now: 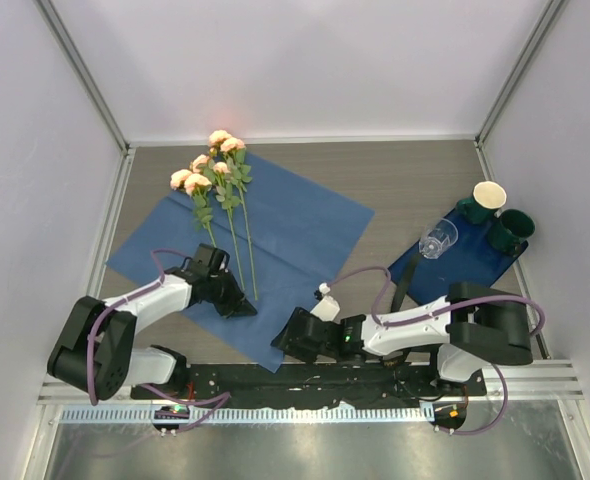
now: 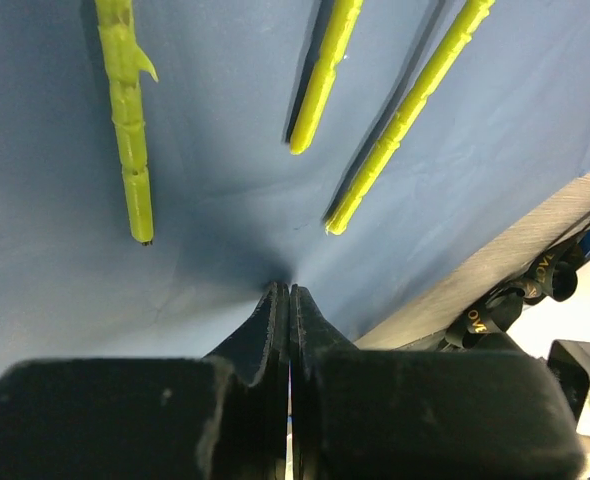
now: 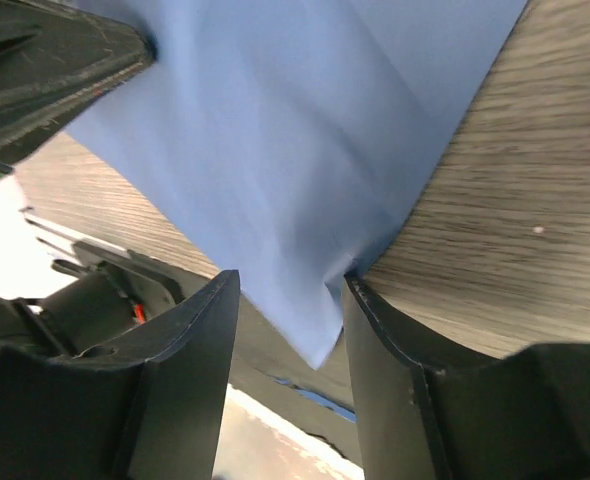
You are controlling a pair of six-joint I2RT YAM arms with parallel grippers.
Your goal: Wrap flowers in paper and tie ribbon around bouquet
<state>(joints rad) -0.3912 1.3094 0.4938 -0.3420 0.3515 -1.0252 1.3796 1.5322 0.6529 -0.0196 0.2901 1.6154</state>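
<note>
Flowers [image 1: 218,165] lie flat on paper [image 1: 295,230], three cut stem ends just ahead of L gripper [image 2: 289,290] tips, blooms at far end away from it. L fingers pressed together, pinching a small pucker of paper; creases fan out from tips. R gripper [image 3: 290,285] jaws spread, near corner of paper lying between them, not clamped; bare table [image 3: 515,200] beside right finger. Ribbon [image 2: 495,318] bunched just off paper edge, to right of L gripper. Navy mat [image 1: 475,258] well beyond R arm.
</note>
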